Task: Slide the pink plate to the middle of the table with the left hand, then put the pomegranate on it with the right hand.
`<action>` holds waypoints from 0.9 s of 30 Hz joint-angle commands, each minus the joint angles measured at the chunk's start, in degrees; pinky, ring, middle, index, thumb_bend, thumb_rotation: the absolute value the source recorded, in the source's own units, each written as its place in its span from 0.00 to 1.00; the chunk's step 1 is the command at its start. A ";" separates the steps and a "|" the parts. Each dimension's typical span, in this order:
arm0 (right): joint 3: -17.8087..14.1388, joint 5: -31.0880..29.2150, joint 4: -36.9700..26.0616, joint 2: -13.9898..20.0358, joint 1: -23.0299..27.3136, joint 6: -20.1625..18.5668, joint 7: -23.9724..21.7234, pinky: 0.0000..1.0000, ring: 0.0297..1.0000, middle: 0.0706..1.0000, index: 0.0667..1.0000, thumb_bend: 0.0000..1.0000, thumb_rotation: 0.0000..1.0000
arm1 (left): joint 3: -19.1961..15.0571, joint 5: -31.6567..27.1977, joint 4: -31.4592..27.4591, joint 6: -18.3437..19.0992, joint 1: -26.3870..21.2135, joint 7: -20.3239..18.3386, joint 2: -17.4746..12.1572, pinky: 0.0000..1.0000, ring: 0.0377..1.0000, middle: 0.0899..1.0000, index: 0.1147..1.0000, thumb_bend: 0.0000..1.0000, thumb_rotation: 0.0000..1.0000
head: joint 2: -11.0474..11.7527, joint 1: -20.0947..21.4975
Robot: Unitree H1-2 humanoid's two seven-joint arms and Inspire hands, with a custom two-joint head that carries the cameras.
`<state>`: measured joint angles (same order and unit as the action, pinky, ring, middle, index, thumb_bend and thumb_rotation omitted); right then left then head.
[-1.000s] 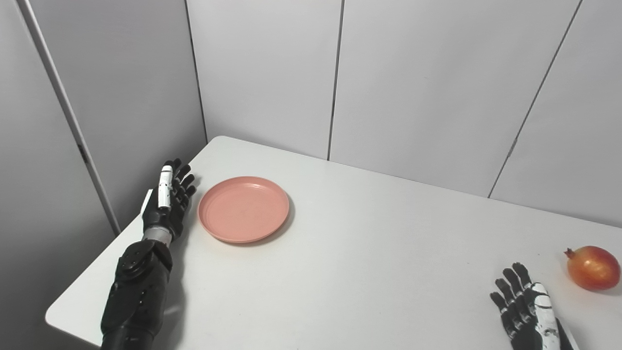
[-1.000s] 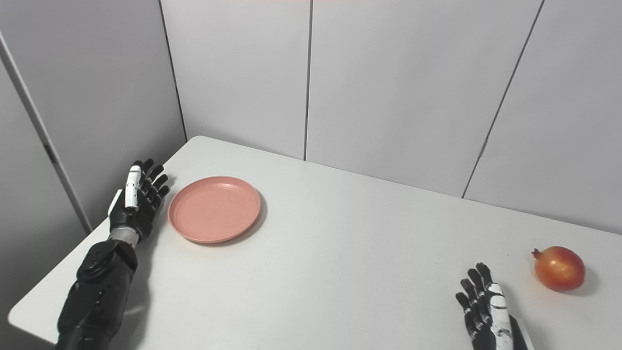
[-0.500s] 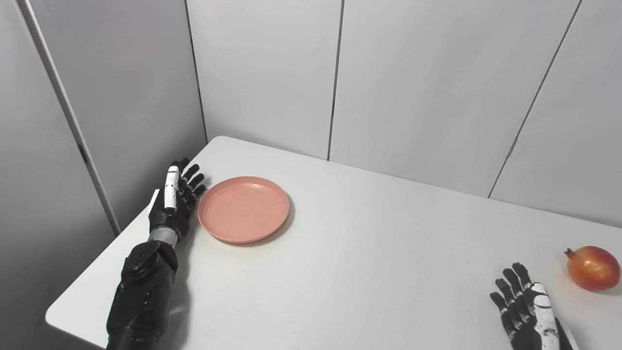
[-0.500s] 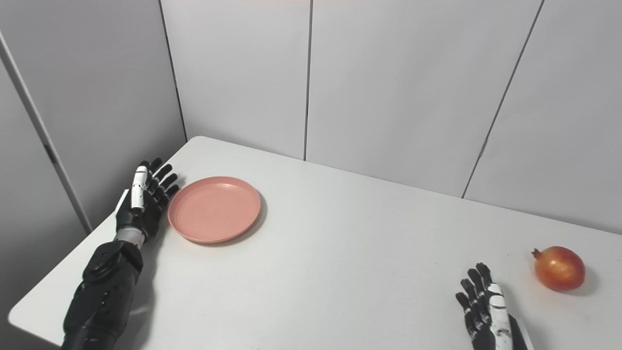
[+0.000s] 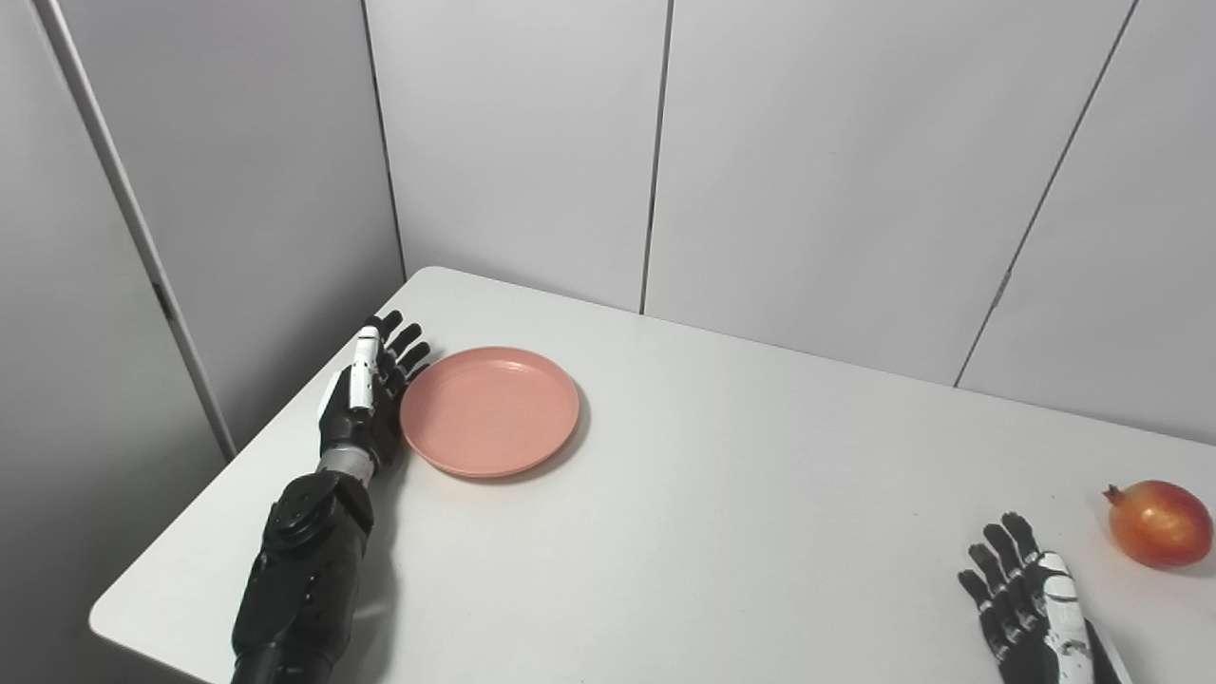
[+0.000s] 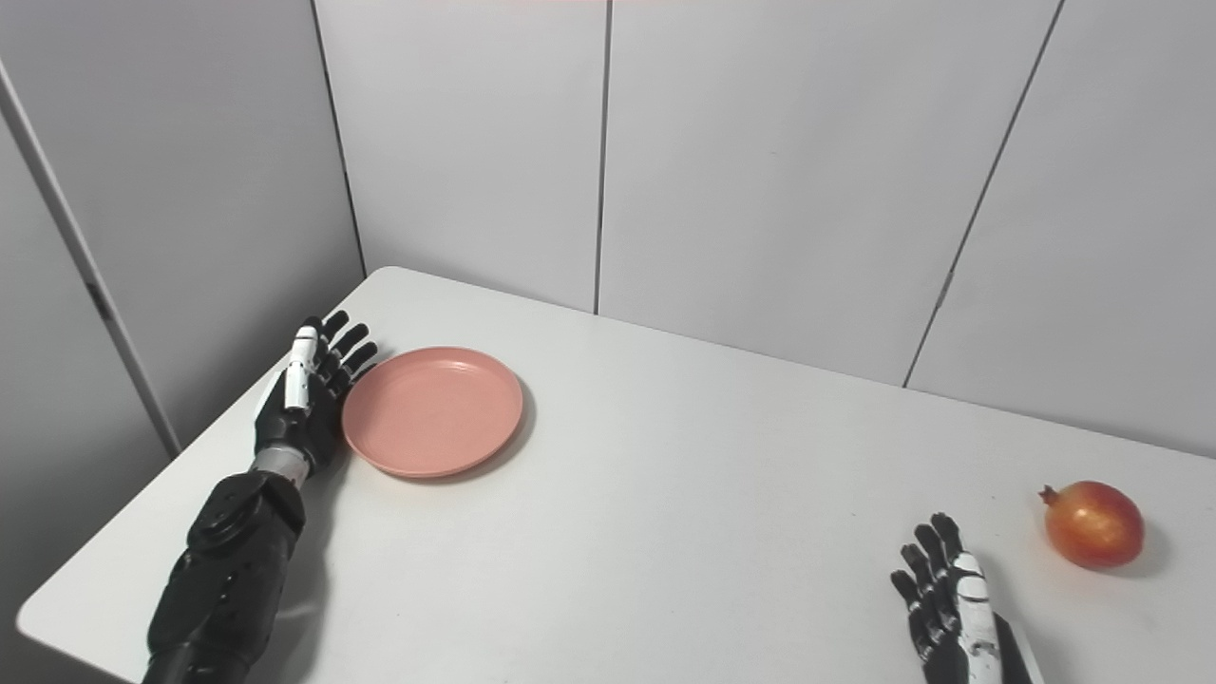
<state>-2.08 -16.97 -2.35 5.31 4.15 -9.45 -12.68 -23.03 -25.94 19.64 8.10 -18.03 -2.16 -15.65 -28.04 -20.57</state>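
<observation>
White table (image 5: 722, 494) in grey-panelled corner, left hand (image 5: 366, 404) unclenched against pink plate (image 5: 489, 410), right hand (image 5: 1031, 608) empty, fingers spread

Your left hand (image 5: 366, 404) has moved rightward from its earlier position and now presses flat against the left rim of the pink plate (image 5: 489, 410), which has shifted slightly toward the table's middle.

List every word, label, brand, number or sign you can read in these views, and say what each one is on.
None: no readable text in either view.
The plate, pomegranate, table and wall panels are plain.
The left hand and right hand show white and black parts, with no lettering to make out.
</observation>
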 commanded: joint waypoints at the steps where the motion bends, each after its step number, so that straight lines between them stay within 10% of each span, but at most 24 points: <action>1: -0.05 -0.09 -0.14 -0.29 1.20 0.82 0.04 1.00 1.00 1.00 1.00 0.19 1.00 | 0.64 0.13 -0.82 1.38 -0.35 0.06 0.33 0.91 0.90 0.91 0.90 0.37 1.00 | -0.19 0.12; 27: 0.32 1.11 -0.20 -1.06 1.21 1.19 0.85 1.00 1.00 1.00 1.00 0.26 1.00 | 4.84 0.15 -2.75 2.63 -0.50 -1.85 4.57 0.93 0.93 0.93 0.91 0.38 1.00 | -2.13 3.18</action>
<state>-1.84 -15.77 -2.39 4.60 4.20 -9.39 -11.77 -19.01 -26.07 17.03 9.29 -18.09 -3.50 -11.51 -30.14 -17.32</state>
